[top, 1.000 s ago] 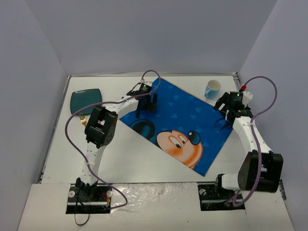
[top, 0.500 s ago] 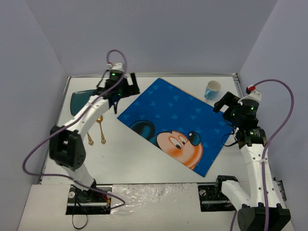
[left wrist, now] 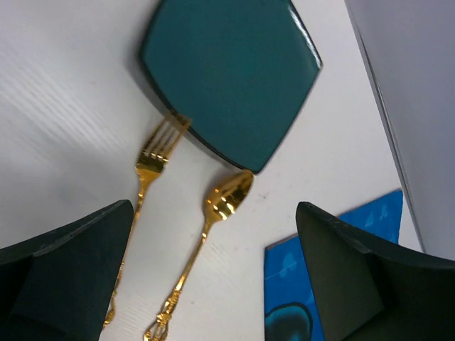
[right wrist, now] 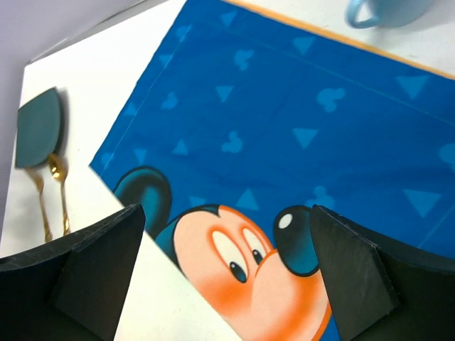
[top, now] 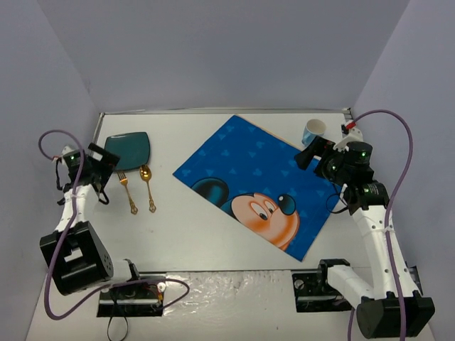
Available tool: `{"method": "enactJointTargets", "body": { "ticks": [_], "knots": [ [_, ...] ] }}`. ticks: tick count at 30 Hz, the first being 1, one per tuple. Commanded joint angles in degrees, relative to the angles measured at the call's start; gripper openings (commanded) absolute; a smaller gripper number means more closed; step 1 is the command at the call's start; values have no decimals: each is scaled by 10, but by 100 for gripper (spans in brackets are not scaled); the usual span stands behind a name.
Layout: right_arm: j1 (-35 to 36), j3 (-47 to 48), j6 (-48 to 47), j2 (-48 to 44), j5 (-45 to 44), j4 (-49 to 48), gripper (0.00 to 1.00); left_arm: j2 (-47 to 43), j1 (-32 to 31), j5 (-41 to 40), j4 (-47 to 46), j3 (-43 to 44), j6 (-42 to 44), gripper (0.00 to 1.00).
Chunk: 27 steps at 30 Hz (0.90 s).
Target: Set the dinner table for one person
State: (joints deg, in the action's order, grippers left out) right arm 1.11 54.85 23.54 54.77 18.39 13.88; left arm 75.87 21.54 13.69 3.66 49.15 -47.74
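The dinner table [top: 213, 238] is a white tabletop. A blue Mickey Mouse placemat [top: 263, 170] lies askew across its middle. At the far left sit a teal square plate [top: 128, 150], a gold fork [top: 128, 193] and a gold spoon [top: 148, 188]. A blue cup [top: 313, 131] stands beyond the placemat's far right corner. My left gripper [top: 105, 169] hovers open just left of the plate, holding nothing. In the left wrist view the plate [left wrist: 227, 71], fork [left wrist: 146, 170] and spoon [left wrist: 213, 220] lie ahead. My right gripper [top: 311, 155] is open above the placemat's right side, near the cup.
Grey walls close in the table on the left, back and right. The placemat's near corner [top: 302, 256] reaches toward the right arm's base. The right wrist view looks across the placemat [right wrist: 298, 128] to the plate [right wrist: 39, 128] and the cup [right wrist: 384, 11].
My left arm swung from the placemat's far left corner out to the table's left edge beside the plate, uncovering the fork and spoon. The right gripper shifted slightly toward the cup.
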Motion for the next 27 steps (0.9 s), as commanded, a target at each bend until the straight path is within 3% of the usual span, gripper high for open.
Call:
{"method": "enactJointTargets", "body": {
  "ticks": [1, 13, 27],
  "knots": [
    [25, 3, -32, 2, 66, -37, 96, 38, 80, 104, -138, -3, -25, 93],
    [35, -17, -59, -8, 101, -38, 97, 248, 101, 154, -254, 60, -14, 90],
    [35, -19, -64, -16, 104, -37, 97, 357, 98, 175, -306, 77, -21, 65]
  ]
}}
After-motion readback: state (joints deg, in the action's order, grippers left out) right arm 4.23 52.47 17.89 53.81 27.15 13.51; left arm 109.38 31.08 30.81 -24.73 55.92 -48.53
